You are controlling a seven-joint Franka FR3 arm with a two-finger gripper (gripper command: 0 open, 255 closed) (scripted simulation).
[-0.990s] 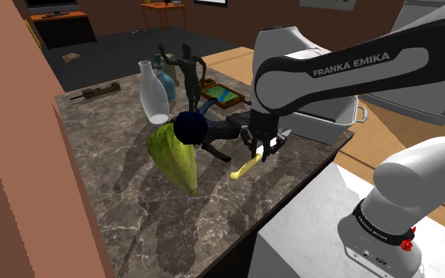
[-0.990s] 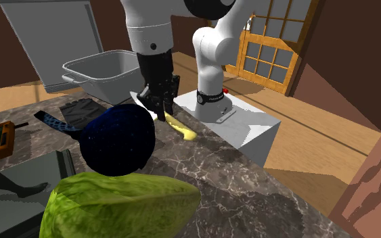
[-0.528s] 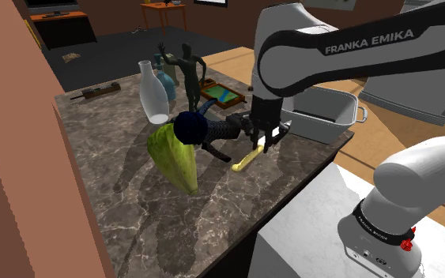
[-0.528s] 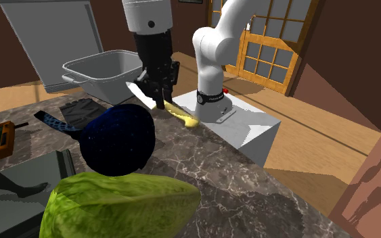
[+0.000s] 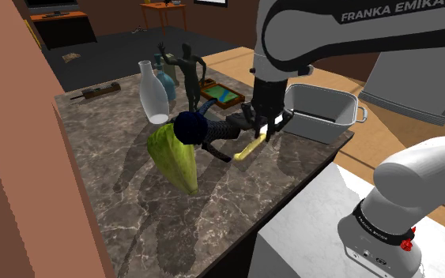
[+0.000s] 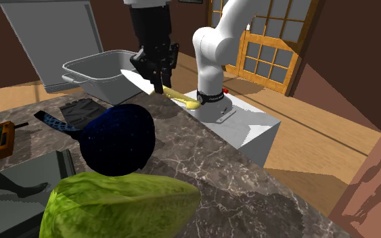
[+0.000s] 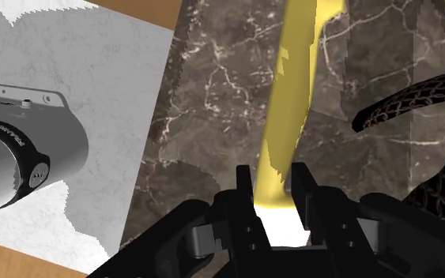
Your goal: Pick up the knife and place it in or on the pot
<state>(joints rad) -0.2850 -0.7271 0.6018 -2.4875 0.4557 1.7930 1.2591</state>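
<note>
Just beside the pot (image 5: 327, 126), on its side toward the bench's (image 5: 133, 189) middle, the tool (image 5: 262, 135) was clamped tight on the knife (image 5: 248, 149) where blade met yellow handle, with the knife clear of the bench. A good carry would probably need enough height for the drooping handle to pass the pot's rim before release.
</note>
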